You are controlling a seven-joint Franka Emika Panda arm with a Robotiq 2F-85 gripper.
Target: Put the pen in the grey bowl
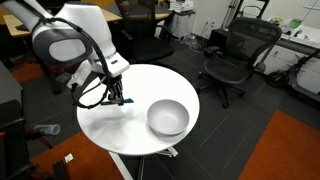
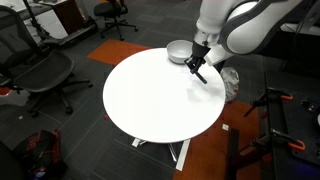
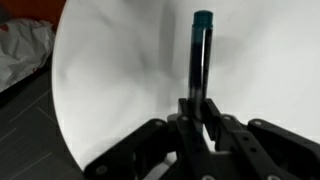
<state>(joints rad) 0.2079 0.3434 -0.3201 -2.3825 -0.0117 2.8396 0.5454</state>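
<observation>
In the wrist view my gripper (image 3: 196, 112) is shut on the pen (image 3: 200, 55), a slim dark pen with a blue-teal end that sticks out over the white table. In both exterior views the gripper (image 1: 119, 98) (image 2: 199, 71) hangs just above the round white table (image 1: 115, 125) (image 2: 150, 100). The grey bowl (image 1: 168, 117) stands on the table to the side of the gripper, apart from it. It also shows in an exterior view (image 2: 178, 50) at the table's far edge, just behind the gripper.
Black office chairs (image 1: 233, 55) (image 2: 45, 75) stand around the table. A crumpled white bag (image 3: 25, 50) lies on the floor beyond the table edge. An orange carpet patch (image 1: 290, 145) is on the floor.
</observation>
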